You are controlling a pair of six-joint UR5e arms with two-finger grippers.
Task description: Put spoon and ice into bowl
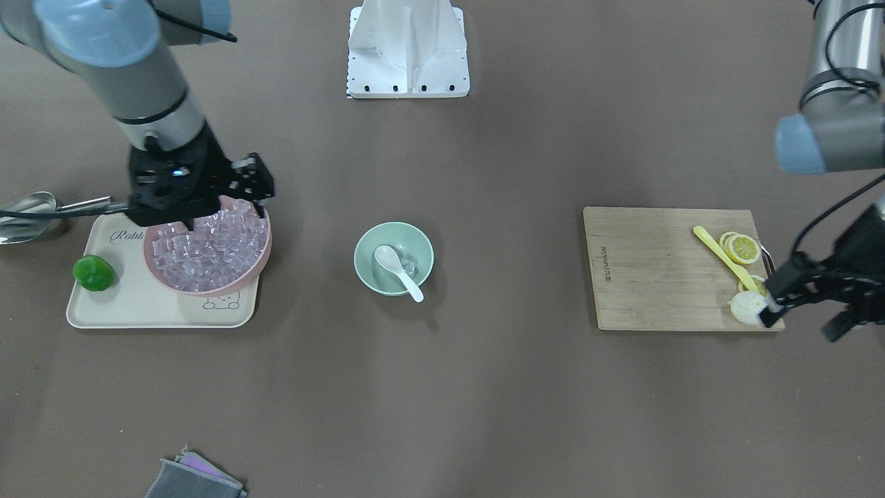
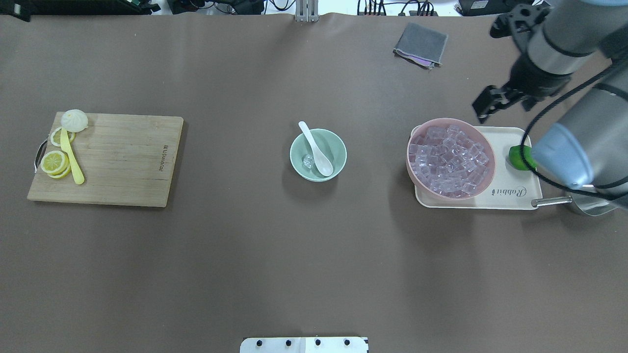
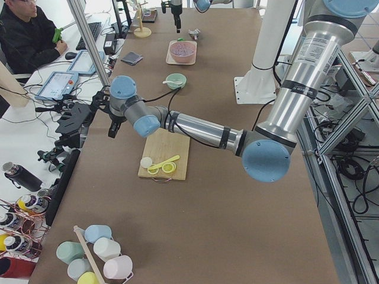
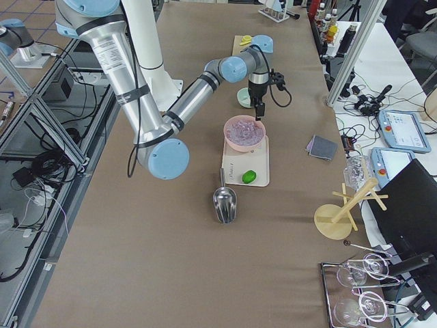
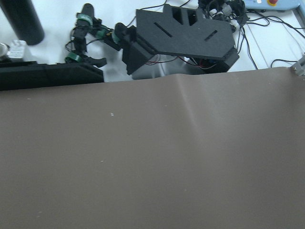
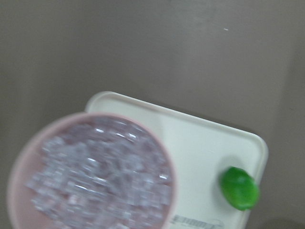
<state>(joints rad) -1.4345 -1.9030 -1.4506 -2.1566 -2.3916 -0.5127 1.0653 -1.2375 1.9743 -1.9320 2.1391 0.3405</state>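
The mint-green bowl [image 1: 370, 273] [image 2: 337, 147] stands at the table's middle. The white spoon [image 1: 397, 270] [image 2: 316, 152] lies in it, its handle resting over the rim. One clear ice cube [image 1: 410, 265] [image 2: 308, 161] sits in the bowl beside the scoop. My right gripper [image 1: 259, 190] [image 2: 483, 110] hangs over the far rim of the pink bowl of ice cubes [image 1: 207, 249] [image 2: 450, 157]; it looks open and empty. My left gripper [image 1: 802, 321] is high over bare table near the table's edge, looks open and holds nothing.
The pink bowl and a green lime [image 1: 93, 272] [image 2: 519, 157] sit on a cream tray [image 1: 138, 304]. A metal scoop [image 1: 28, 214] lies beside the tray. The wooden board [image 1: 657, 270] [image 2: 117, 157] carries a yellow knife, lemon slices and a bun. A grey cloth [image 2: 420, 44] lies near the far edge.
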